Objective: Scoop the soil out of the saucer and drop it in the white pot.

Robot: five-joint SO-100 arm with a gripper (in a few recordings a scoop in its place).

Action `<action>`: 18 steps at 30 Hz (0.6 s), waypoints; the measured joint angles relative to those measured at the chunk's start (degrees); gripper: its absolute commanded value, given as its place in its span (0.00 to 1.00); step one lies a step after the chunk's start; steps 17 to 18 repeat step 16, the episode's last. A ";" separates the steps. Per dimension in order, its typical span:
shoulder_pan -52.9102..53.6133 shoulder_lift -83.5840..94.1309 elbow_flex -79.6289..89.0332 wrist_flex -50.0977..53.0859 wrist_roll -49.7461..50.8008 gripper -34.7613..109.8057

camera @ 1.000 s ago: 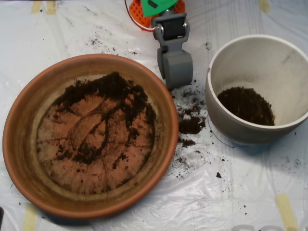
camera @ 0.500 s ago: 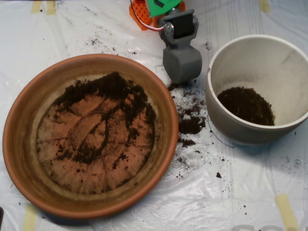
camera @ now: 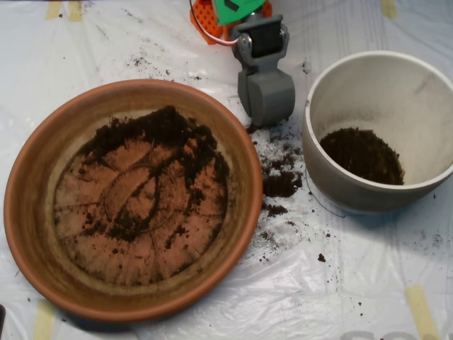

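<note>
Btwn saucer (camera: pixel 28 212) & white pot (camera: pixel 340 188), pincer (camera: pixel 267 99) above spilled soil (camera: pixel 281 184).

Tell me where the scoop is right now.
In the overhead view the scoop sits near the top centre, over the plastic sheet between the saucer's upper right rim and the white pot.

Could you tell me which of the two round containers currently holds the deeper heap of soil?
The white pot: its soil forms one thick heap.

No writing, label, brand or number could be read anywhere; a faint grey mark at the lower edge of the tabletop (camera: pixel 212 28) stayed too blurred to read.
</note>
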 measured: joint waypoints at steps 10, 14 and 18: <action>0.00 0.00 0.00 0.00 0.00 0.25; -0.09 0.00 0.00 0.00 0.00 0.25; -0.09 0.00 0.00 0.00 0.00 0.25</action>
